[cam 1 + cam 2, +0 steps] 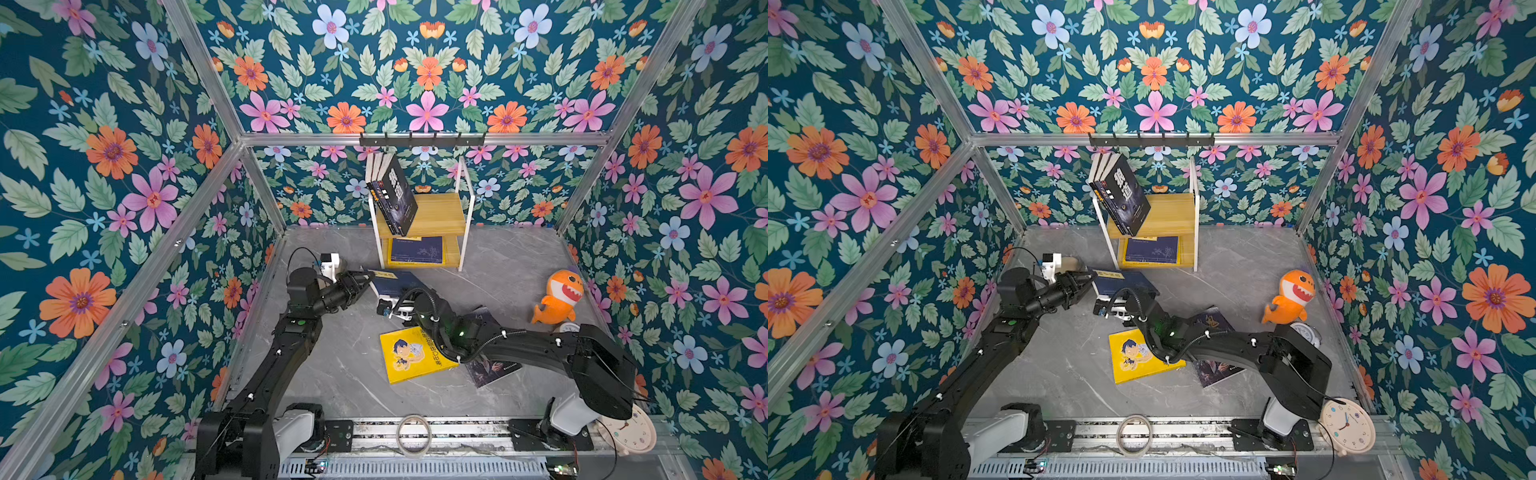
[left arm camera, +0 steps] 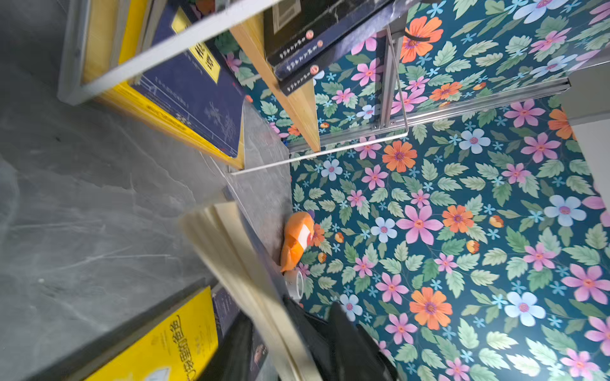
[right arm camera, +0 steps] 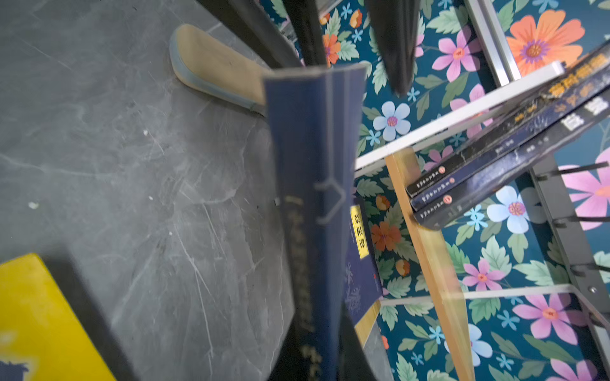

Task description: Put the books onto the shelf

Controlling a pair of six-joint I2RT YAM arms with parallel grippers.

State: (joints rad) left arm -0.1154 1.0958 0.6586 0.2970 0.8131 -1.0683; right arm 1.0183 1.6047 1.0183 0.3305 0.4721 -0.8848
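The right gripper (image 3: 318,339) is clamped on a navy book (image 1: 395,280) at centre frame in both top views, just in front of the shelf (image 1: 440,212). In the right wrist view its dark fingers press on both covers. The left gripper (image 1: 369,279) sits at that book's left edge with its jaws parted (wallpaper shows between its fingers in the right wrist view). Whether it touches the book I cannot tell.

The shelf stands at upper centre. On its upper board, three dark books (image 1: 392,199) lean to the left. On its lower board, a flat navy volume (image 1: 417,249) lies on a yellow one.

Below centre, a yellow book (image 1: 411,355) and a dark paperback (image 1: 494,368) lie flat on the grey table (image 1: 507,266), partly under the right arm.
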